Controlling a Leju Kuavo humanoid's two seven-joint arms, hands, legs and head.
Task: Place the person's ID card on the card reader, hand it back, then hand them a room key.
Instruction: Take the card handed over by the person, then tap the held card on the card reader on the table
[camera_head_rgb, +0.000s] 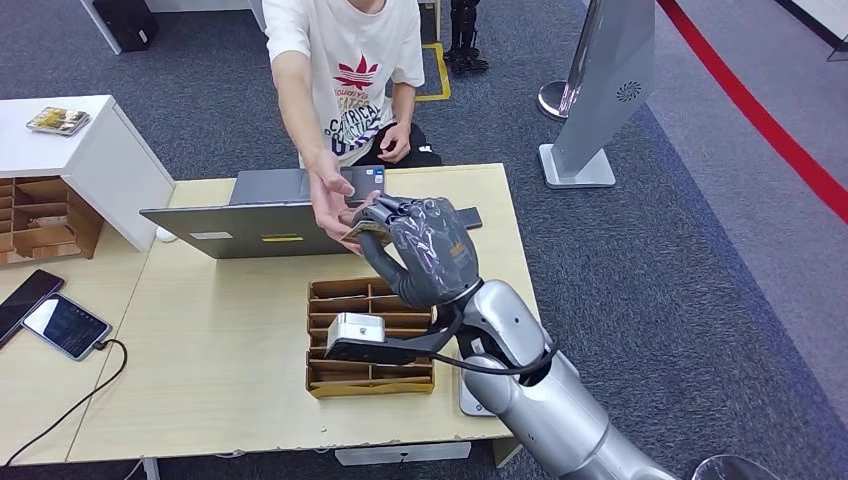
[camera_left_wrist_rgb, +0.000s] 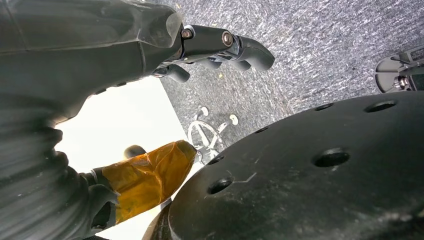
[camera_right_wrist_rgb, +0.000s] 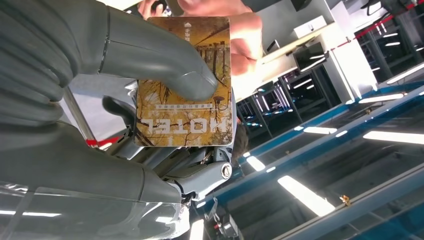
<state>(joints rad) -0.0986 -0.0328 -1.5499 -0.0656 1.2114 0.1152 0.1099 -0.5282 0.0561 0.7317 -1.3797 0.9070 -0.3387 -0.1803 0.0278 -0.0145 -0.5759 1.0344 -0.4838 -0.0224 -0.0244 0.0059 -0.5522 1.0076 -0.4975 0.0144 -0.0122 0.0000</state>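
Observation:
My right hand (camera_head_rgb: 425, 250) is raised over the back of the table and pinches a brown room key card (camera_right_wrist_rgb: 187, 82) marked HOTEL under its thumb (camera_right_wrist_rgb: 165, 60). In the head view the card (camera_head_rgb: 364, 232) pokes out of the hand toward the person. The person's hand (camera_head_rgb: 330, 200) reaches in palm up, and their fingers (camera_right_wrist_rgb: 242, 35) touch the card's far end. My left hand (camera_left_wrist_rgb: 125, 60) hangs beside my body over grey carpet, fingers (camera_left_wrist_rgb: 235, 45) and taped thumb (camera_left_wrist_rgb: 150, 175) apart, holding nothing.
A cardboard slotted box (camera_head_rgb: 345, 380) lies on the wooden table (camera_head_rgb: 220, 360) under my right forearm. A grey laptop (camera_head_rgb: 255, 215) stands at the back. Two phones (camera_head_rgb: 65, 325) lie at the left, beside a white cabinet (camera_head_rgb: 100, 150). A small dark device (camera_head_rgb: 472, 218) sits behind my hand.

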